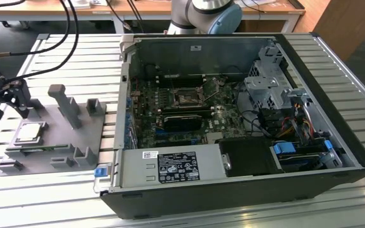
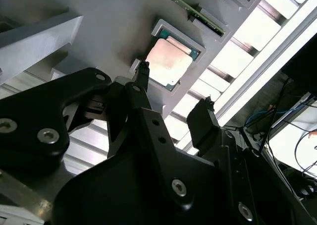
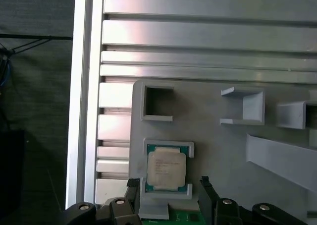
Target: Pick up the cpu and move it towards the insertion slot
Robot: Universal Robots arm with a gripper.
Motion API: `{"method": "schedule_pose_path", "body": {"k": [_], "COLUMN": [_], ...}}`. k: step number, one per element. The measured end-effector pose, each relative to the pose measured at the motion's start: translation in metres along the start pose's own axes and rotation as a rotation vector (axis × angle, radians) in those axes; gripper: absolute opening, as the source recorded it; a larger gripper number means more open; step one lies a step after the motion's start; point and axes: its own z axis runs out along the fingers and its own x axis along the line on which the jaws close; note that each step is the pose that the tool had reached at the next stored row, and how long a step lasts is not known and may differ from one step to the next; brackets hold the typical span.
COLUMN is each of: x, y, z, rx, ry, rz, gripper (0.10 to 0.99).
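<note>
one thin cpu (image 3: 167, 170), an empty gripper (image 2: 174, 84)

the cpu lies flat in a shallow pocket of the grey fixture (image 1: 54, 137). over that fixture hangs the gripper, fingers (image 2: 140, 79) wide apart, holding nothing. i'd judge it light, stiff, slick-topped and delicate, so it is best pinched by opposite edges.

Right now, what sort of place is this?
Probably a robotics lab bench for PC assembly: an open computer case on a slatted metal table, and a grey fixture holding the cpu.
</note>
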Motion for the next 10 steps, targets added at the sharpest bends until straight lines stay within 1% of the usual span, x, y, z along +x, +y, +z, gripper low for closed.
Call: {"method": "schedule_pose_path", "body": {"k": [2,3,8,10], "x": [0.0000,0.0000,0.0001,0.0000], "y": [-0.0006,-0.0008,-0.0016,-0.0018], "z": [0.0033,0.0047,0.0101,0.0135], "rx": [0.000,0.000,0.000,0.000], "ry": [0.0000,0.0001,0.0000,0.0000], "rz": [0.000,0.000,0.000,0.000], "gripper": [0.600,0.659,0.659,0.659]}}
